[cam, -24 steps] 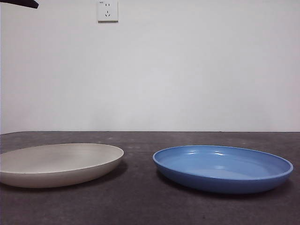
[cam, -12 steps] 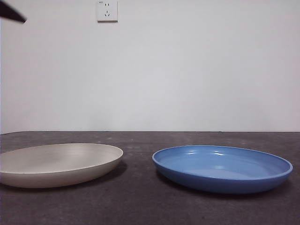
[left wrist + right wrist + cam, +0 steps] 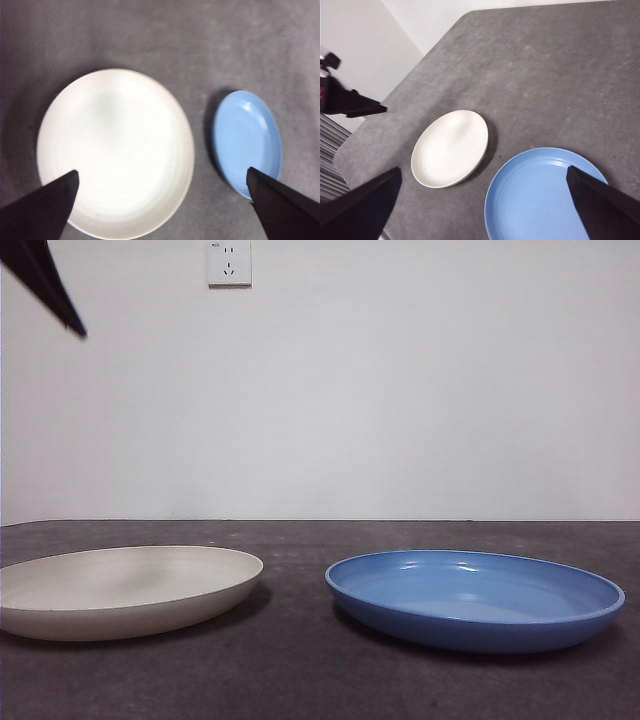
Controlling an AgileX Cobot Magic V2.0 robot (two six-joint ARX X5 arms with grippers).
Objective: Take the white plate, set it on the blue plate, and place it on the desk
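The left hand (image 3: 160,210) has come lower. In the front view its black tip (image 3: 45,280) now reaches further down from the top corner than it did a moment ago. From its own camera it hangs high over the white plate (image 3: 116,152), with its two jaws wide apart and nothing between them. I think it is starting to go down for that plate, so the task is only just beginning.

Both plates have not moved. The white plate (image 3: 125,590) lies flat on the surface (image 3: 300,670), and the blue plate (image 3: 475,598) lies beside it. They are near each other but not touching.

The right hand (image 3: 485,210) waits high up over the blue plate (image 3: 545,195). Its jaws are wide apart too, and empty.

The white plate is round, wide and shallow, creamy and dull, with faint rings inside. Its low, thin rim may be the only place to grab. The blue plate has the same shape but is shiny, so it may be slippery. The surface is dark grey, rough and speckled.
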